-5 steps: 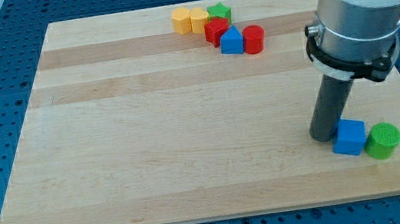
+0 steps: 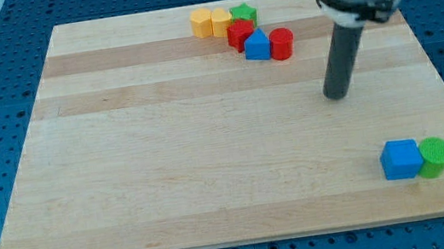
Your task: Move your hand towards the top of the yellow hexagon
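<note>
My tip (image 2: 337, 95) is resting on the bare wooden board (image 2: 165, 149), toward the view's right, with no block touching it (this arm is carrying a plain dark rod, no pincer, so nothing is being held). The yellow hexagon (image 2: 203, 23) is sitting near the view's top edge of the board, well apart from my tip, up and to the view's left of it. A second yellow block (image 2: 220, 21) is pressing against its right side, followed by a green star (image 2: 244, 14), a red block (image 2: 239, 34), a blue block (image 2: 257, 46) and a red cylinder (image 2: 281, 43). A blue cube (image 2: 401, 158) and a green cylinder (image 2: 435, 156) are lying together, touching, near the view's bottom right, below my tip
</note>
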Available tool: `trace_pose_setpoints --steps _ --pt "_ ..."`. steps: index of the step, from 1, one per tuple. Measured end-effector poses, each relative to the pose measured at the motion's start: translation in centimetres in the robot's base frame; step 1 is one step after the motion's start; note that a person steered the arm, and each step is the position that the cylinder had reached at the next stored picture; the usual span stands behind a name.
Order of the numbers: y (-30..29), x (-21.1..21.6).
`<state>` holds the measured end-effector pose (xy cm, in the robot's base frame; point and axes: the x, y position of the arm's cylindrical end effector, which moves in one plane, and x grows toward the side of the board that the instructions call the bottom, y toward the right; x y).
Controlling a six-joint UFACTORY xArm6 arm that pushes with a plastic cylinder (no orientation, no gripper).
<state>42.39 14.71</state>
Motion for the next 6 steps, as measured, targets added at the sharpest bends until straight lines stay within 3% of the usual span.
trace_pose_setpoints --steps 1,3,4,5,6 --pt "-5.4 -0.2" --pt "-22.3 -10.0" --pt "-26.7 -16.1" --pt "-26.2 -21.8" --pt "-23.4 -23.1"
